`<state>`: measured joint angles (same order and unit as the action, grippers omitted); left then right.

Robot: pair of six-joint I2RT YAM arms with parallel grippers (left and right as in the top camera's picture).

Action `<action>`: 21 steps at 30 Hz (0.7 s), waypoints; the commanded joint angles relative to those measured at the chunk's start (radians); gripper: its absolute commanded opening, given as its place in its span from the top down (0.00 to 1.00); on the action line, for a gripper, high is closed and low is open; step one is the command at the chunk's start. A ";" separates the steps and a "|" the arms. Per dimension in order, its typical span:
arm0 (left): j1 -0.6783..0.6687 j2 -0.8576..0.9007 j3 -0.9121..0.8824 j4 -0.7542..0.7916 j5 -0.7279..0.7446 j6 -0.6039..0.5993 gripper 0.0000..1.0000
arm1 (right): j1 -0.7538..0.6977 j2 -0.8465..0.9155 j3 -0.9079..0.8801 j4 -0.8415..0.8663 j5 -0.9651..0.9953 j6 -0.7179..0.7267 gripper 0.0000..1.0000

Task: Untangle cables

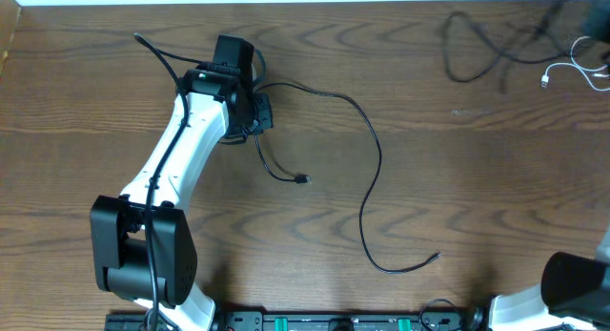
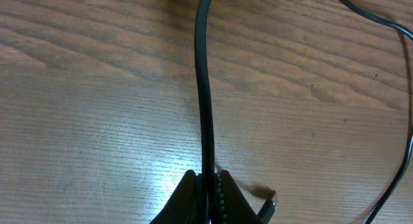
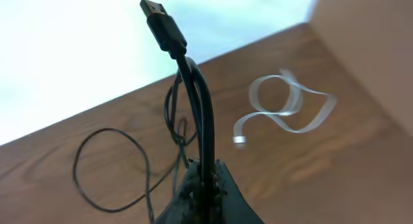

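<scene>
The centre black cable (image 1: pixel 374 155) lies on the counter (image 1: pixel 457 197) in the middle of the overhead view. Two runs leave the left pincer (image 2: pixel 208 180), at upper left of centre in that view. One run sweeps right and curves down to a free end at lower right of centre. The other drops a short way to a small plug (image 1: pixel 303 180). The left pincer is fully closed on this cable, which passes straight up between its fingers in the left wrist view.

A black cable tangle (image 1: pixel 481 50) hangs from the right pincer at upper right of the overhead view. The white cable (image 1: pixel 572 72) is just beside it, near the right edge.

The right pincer (image 3: pixel 205 175) is clamped tight on a doubled black strand (image 3: pixel 201 121). The strand stands upright above the counter and is topped by a USB plug (image 3: pixel 162 22).
</scene>
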<state>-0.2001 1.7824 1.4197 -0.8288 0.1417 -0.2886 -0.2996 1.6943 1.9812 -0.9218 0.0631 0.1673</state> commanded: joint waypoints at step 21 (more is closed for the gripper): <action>0.001 0.015 0.005 -0.001 -0.023 -0.002 0.92 | -0.289 0.269 0.011 0.265 0.144 -0.023 0.99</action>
<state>-0.2001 1.7824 1.4197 -0.8291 0.1310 -0.2882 -0.5804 1.9423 1.9812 -0.6682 0.1921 0.1516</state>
